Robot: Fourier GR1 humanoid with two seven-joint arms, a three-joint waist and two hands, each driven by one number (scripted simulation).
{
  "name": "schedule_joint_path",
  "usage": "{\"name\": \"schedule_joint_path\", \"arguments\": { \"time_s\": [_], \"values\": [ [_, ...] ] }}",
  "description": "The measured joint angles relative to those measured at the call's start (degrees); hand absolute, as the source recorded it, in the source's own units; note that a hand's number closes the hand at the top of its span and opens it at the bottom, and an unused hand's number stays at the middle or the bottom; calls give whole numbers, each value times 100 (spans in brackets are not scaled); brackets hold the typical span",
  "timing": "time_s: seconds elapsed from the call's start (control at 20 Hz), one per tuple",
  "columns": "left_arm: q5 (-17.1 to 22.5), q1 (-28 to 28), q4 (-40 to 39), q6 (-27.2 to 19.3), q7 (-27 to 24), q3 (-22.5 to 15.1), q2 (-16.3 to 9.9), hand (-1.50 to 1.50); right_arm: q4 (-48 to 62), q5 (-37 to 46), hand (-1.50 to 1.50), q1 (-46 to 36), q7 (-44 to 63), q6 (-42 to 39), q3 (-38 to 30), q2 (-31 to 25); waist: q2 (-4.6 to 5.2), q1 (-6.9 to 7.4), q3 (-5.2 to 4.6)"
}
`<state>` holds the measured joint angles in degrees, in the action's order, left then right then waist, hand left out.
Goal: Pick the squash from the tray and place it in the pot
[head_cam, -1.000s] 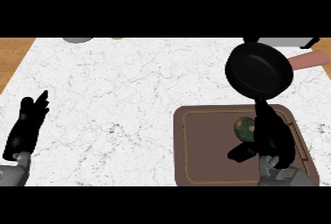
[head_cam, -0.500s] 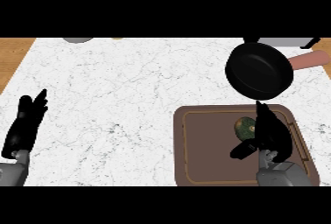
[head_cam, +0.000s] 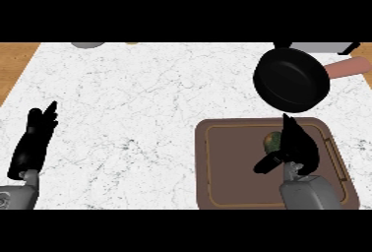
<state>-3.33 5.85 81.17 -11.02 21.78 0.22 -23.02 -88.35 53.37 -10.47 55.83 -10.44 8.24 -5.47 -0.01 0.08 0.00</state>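
There are no words, numbers, labels or signs to read anywhere in the head view. The white marble surface [head_cam: 145,98] has only grey veins on it. The brown tray [head_cam: 232,167] is plain, with just a thin line near its rim. The black pot [head_cam: 291,86] has no name or mark on it.

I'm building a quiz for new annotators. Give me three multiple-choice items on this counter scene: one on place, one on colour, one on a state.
1. Where is the squash?
A. in the pot
B. on the tray
C. on bare counter

2. What colour is the pot?
A. black
B. red
C. white

3. How is the left hand?
A. curled round the squash
B. open, apart from everything
C. pressing the tray

Answers: 1 B, it lies on the brown tray beside the right hand. 2 A, it is black apart from its pinkish handle. 3 B, fingers straight at the view's left edge.
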Motion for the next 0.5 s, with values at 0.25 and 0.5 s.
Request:
{"name": "schedule_joint_path", "arguments": {
  "time_s": [0.25,0.5],
  "values": [
    [-105,-53,29,259,-36,255,52,0,161,26,-150,49,-161,54,-139,23,-6,-2,-5],
    [-246,-120,266,339,115,336,203,0,396,14,150,-6,-517,204,-255,2,-23,-2,-21]
  ]
}}
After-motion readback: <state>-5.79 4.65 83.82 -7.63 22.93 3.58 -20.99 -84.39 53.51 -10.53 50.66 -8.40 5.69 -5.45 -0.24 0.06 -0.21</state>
